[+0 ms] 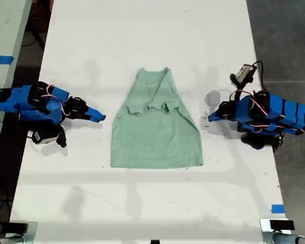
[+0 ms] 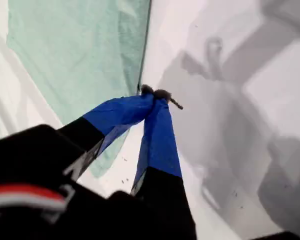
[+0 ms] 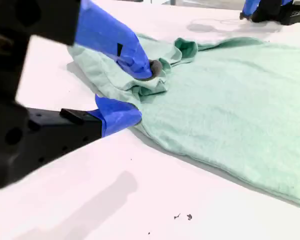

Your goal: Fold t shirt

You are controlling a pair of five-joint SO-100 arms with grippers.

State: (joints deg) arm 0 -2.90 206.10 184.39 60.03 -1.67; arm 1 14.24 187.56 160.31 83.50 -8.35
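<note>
The pale green t shirt (image 1: 155, 132) lies flat on the white table (image 1: 142, 40), neck away from the camera and both sleeves folded in over the chest. My first gripper (image 1: 211, 118) rests at the exterior view's right, shut and empty, a short way off the shirt's edge (image 2: 80, 45). Its blue fingers meet at the tip (image 2: 155, 95). My second gripper (image 1: 99, 117) sits at the exterior view's left, open and holding nothing, and stops short of the shirt. From its own camera the jaws (image 3: 140, 92) frame the folded sleeve area of the shirt (image 3: 230, 100).
Blue tape marks (image 1: 277, 208) the table near the exterior view's lower right. Another table with blue tape (image 1: 0, 59) stands at that view's left. Dark floor borders both long sides. The first arm (image 3: 270, 10) shows beyond the shirt in the second wrist view.
</note>
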